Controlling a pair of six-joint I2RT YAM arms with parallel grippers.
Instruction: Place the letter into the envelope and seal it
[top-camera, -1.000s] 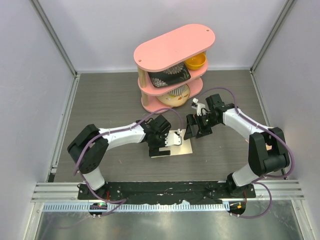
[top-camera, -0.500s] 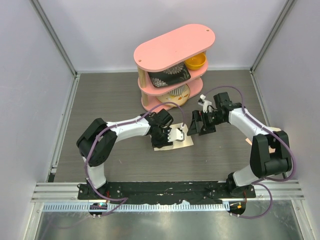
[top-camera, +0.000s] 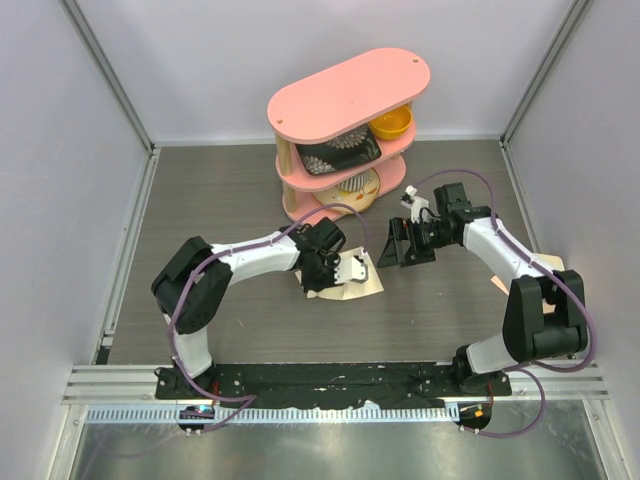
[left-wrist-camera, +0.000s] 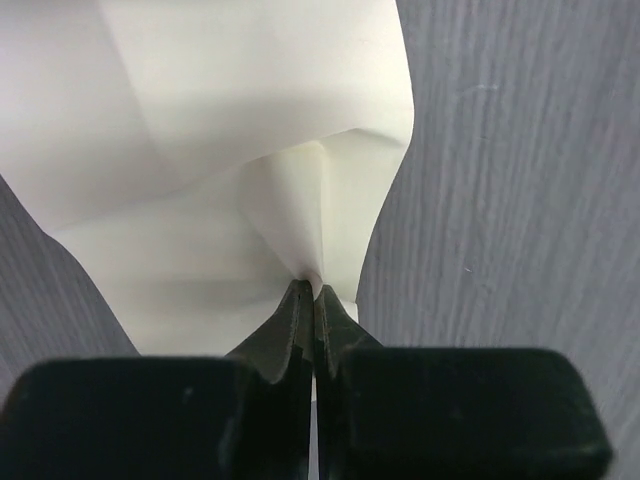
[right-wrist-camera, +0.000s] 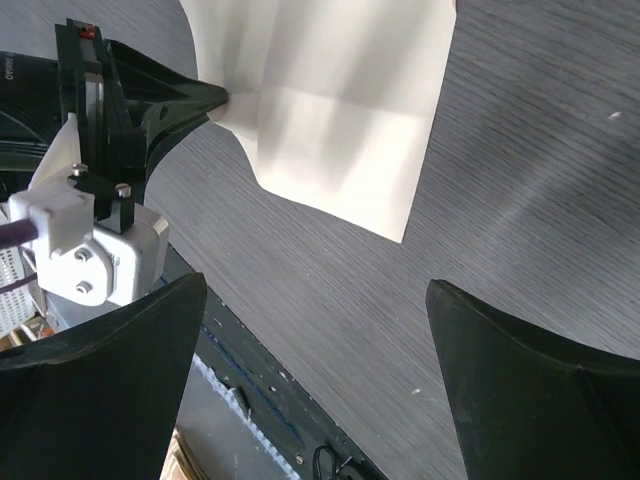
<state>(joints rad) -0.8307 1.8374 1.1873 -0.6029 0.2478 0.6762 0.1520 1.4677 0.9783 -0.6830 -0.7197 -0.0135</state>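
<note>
The letter is a pale cream sheet on the dark table, buckled upward where it is pinched. My left gripper is shut on one edge of it. In the left wrist view the two black fingers meet on a raised fold of the letter. My right gripper stands open just right of the sheet, holding nothing. In the right wrist view the letter lies ahead of that gripper, with the left gripper at its edge. I cannot make out the envelope.
A pink three-tier shelf stands behind the arms, with a yellow bowl and patterned dishes on it. Grey walls close in the table on three sides. The black base rail runs along the near edge.
My left gripper has gone from open to shut on the letter, and the sheet has buckled and shifted slightly. The right arm has drawn back a little to the right, still open.
</note>
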